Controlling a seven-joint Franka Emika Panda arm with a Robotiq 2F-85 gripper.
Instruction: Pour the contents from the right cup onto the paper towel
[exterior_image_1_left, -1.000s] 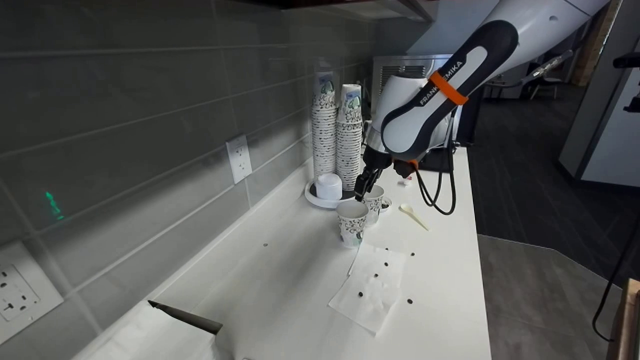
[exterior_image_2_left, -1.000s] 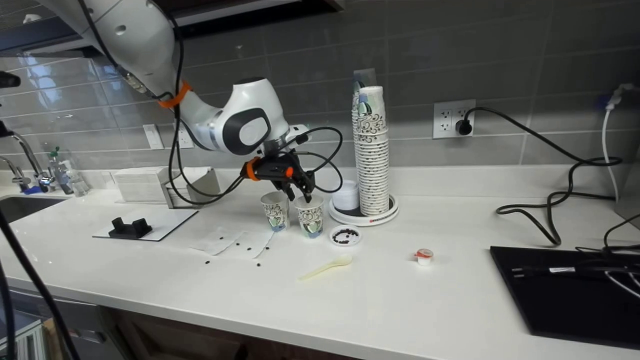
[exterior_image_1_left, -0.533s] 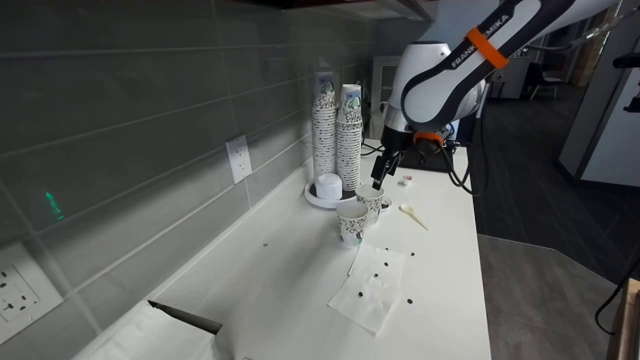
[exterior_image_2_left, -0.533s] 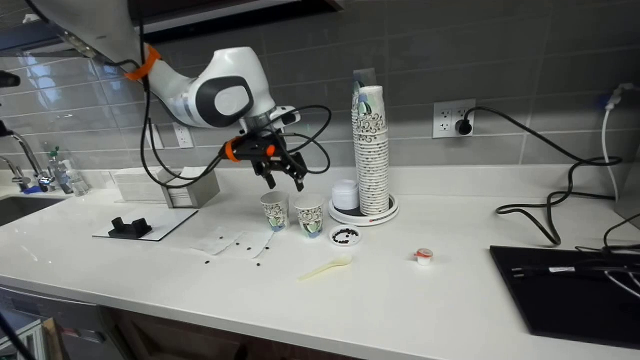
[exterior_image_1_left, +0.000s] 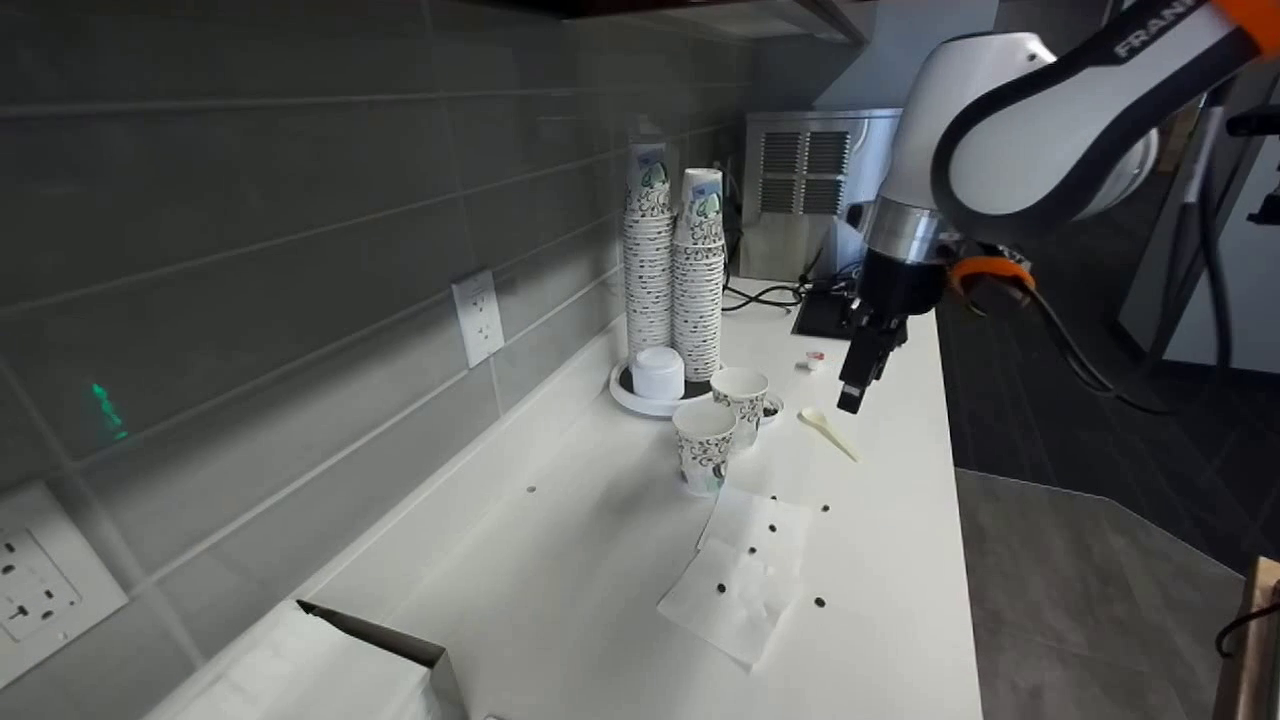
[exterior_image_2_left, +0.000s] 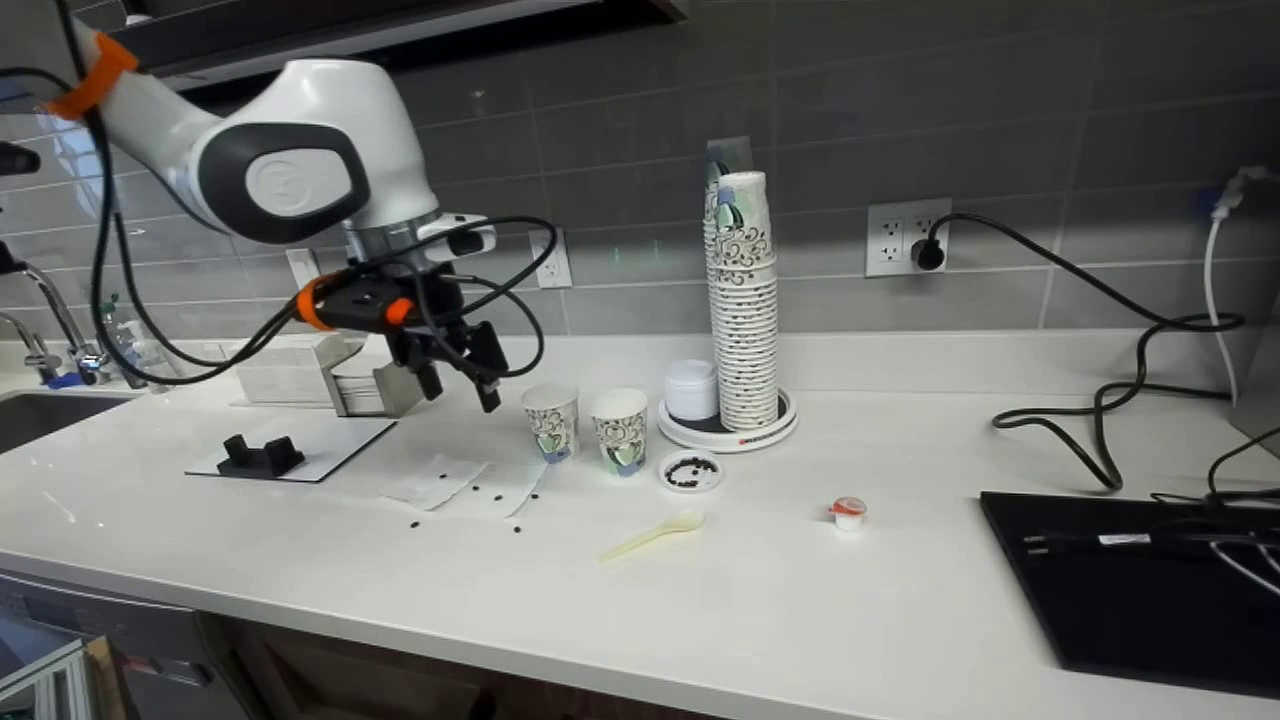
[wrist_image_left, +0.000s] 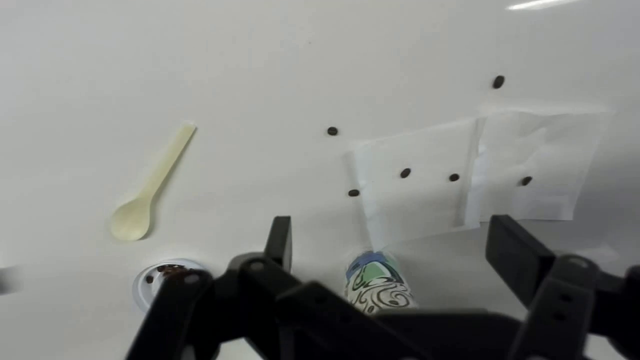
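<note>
The right cup (exterior_image_2_left: 620, 432), a short white patterned paper cup, stands upright on the counter; it also shows in an exterior view (exterior_image_1_left: 742, 405). It does not show in the wrist view. A similar left cup (exterior_image_2_left: 552, 425) stands beside it; its side shows in the wrist view (wrist_image_left: 378, 285). The white paper towel (wrist_image_left: 425, 210) lies flat by the left cup, in two overlapping parts. Dark pellets (wrist_image_left: 405, 173) lie on it and on the counter around it. The cups' insides are only partly visible. My gripper (exterior_image_2_left: 459, 390) is open and empty above the counter, apart from both cups.
A small white dish (exterior_image_2_left: 690, 472) holds dark pellets. A pale spoon (exterior_image_2_left: 655, 535) lies in front. Tall cup stacks (exterior_image_2_left: 745, 310) stand on a round tray (exterior_image_2_left: 740, 443) at the wall. A creamer pod (exterior_image_2_left: 848, 513), black panel (exterior_image_2_left: 1140, 600) and napkin holder (exterior_image_2_left: 390, 385) are also there.
My gripper was at the right cup's rim one second ago. It has risen off it and moved away toward the counter's front edge. Both cups stay standing; the pellets and towel have not moved.
</note>
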